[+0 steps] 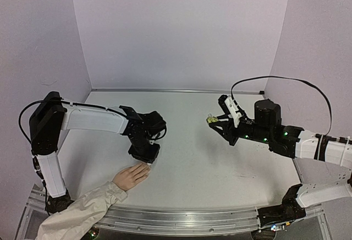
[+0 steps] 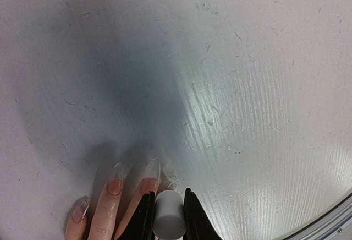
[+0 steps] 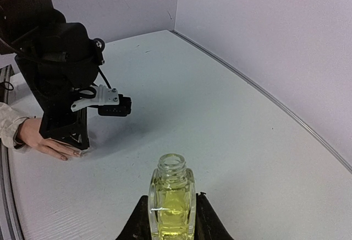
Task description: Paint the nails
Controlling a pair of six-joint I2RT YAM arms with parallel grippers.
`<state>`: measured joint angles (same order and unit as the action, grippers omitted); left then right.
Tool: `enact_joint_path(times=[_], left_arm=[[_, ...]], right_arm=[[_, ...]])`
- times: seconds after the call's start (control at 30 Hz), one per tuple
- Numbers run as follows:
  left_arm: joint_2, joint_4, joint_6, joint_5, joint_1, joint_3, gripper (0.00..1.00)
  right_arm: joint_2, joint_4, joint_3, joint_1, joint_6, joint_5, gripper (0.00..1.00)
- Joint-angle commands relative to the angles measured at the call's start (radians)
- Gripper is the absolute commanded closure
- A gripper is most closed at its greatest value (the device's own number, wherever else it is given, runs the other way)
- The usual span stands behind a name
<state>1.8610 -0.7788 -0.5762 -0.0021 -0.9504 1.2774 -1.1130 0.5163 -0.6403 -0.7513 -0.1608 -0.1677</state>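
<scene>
Near the worktop's near-left corner the hand points diagonally inward, its nails just beside the white cap pinched by the left gripper, the nearer of 2; the right gripper clamps the open bottle well apart.

Counts: 2 arms, left arm and right arm. 2 end effectors, left end effector and right end effector. 1 hand with 1 beige sleeve, at the near-left corner of the bench. 4 nails visible in the left wrist view. 1 bottle, uncapped. 1 white cap.
</scene>
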Motion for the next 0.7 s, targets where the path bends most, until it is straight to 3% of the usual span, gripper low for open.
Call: enact_joint_path(times=[0.0, 0.67], left_arm=[[0.008, 0.01, 0.005, -0.001, -0.005, 0.052, 1.0], [-0.009, -0.004, 0.028, -0.015, -0.004, 0.104, 1.0]], right_arm=[[-0.001, 0.056, -0.021, 0.0, -0.003, -0.003, 1.0], [-0.012, 0.057, -0.022, 0.0, -0.009, 0.011, 1.0]])
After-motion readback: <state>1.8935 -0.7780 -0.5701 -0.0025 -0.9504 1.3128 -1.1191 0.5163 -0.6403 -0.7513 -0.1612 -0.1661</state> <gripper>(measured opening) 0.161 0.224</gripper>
